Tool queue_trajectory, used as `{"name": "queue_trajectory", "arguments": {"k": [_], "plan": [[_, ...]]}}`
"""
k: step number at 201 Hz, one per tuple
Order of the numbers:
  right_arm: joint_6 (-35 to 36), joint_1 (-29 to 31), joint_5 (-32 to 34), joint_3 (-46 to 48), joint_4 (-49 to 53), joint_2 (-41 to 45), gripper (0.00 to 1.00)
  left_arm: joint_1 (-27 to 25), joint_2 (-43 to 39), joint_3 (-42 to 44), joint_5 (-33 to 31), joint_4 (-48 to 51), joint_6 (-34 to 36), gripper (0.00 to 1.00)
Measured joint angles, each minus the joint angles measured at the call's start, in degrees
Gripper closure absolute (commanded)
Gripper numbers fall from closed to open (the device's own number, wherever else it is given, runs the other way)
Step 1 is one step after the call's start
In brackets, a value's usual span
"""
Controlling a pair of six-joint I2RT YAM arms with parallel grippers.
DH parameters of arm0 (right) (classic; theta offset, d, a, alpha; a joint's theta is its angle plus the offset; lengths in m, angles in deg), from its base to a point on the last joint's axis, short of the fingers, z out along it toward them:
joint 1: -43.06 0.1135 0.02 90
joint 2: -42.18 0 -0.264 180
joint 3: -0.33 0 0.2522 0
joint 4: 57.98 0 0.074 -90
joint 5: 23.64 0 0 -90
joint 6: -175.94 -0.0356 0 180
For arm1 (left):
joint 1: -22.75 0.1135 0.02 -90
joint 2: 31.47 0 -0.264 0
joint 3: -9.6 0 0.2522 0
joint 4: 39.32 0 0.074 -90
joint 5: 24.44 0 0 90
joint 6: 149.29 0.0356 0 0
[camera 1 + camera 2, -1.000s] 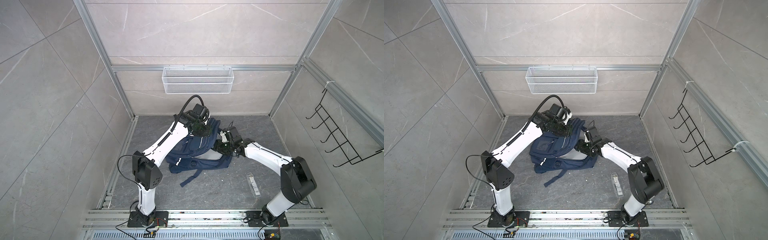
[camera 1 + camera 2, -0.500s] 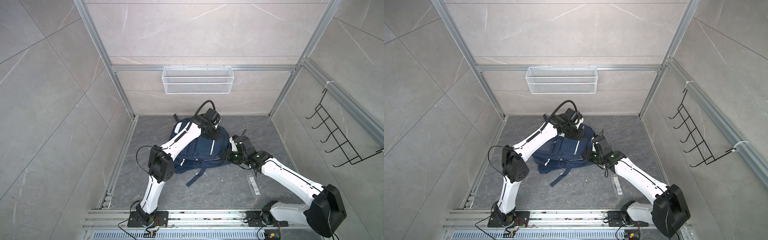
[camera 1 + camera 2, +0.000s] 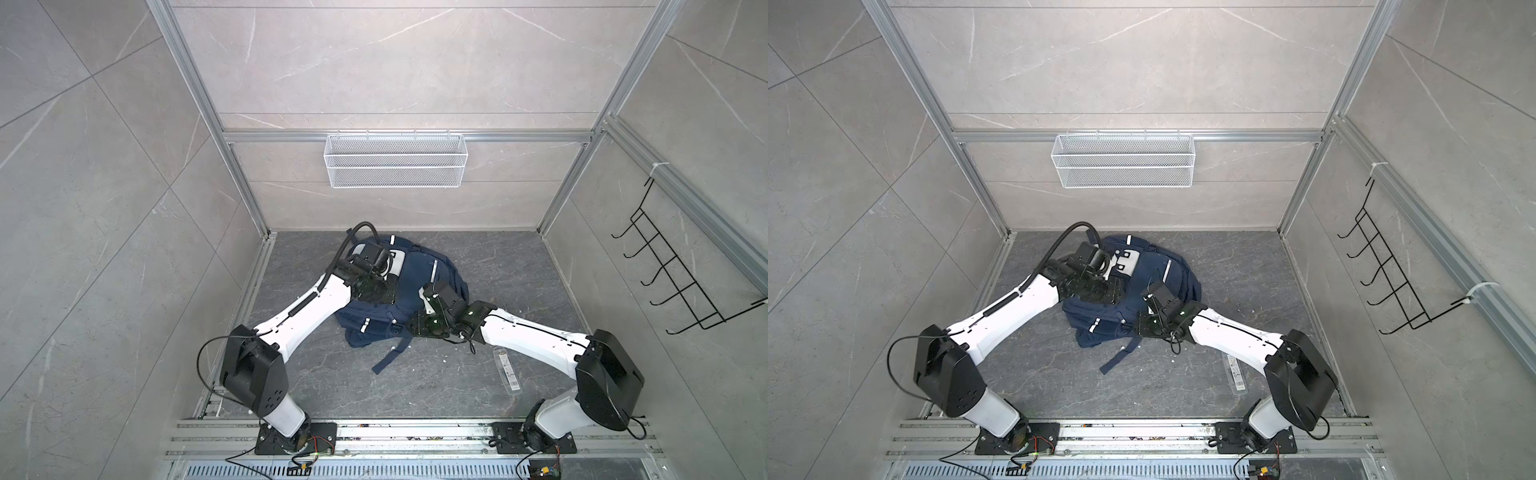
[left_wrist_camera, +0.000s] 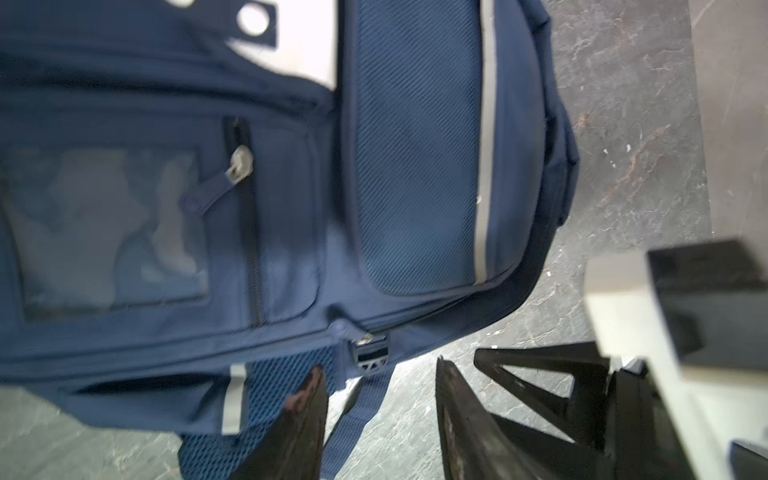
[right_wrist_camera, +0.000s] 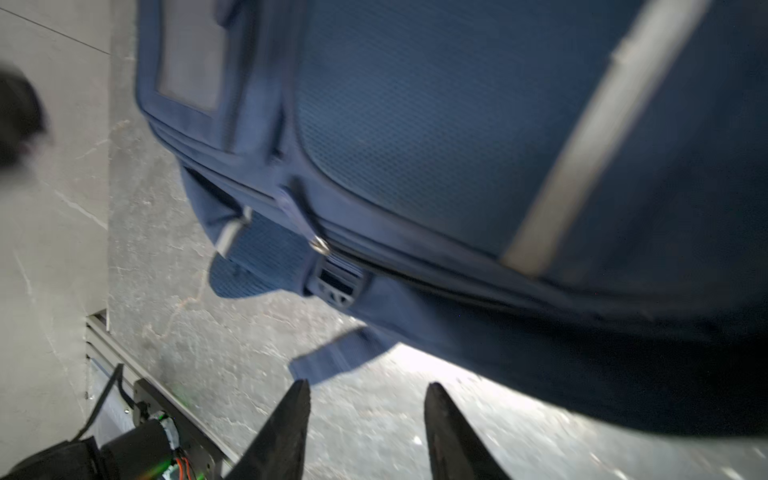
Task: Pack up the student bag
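the student bag is blurred and cut off in the right wrist view.

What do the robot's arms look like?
Both arms have smooth white links and chunky black joints. The left arm carries a thick black looping cable; the right arm has thin black wires. The left gripper and right gripper each end in two pointed black fingers.

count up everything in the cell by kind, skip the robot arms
student bag: 1
white mesh wall basket: 1
black wire hook rack: 1
clear flat strip on the floor: 1
total: 4
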Motion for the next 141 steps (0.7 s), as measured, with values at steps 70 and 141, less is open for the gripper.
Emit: {"name": "queue_trajectory", "arguments": {"k": [70, 141], "plan": [[3.4, 2.0, 1.2, -12.3, 0.7, -11.4, 0.61, 7.5, -6.2, 18.4, 5.5, -8.9, -8.2, 0.54], [8.8, 2.4, 5.3, -22.7, 6.9, -17.9, 0.60, 13.7, -7.0, 25.3, 13.6, -18.6, -14.9, 0.55]]}}
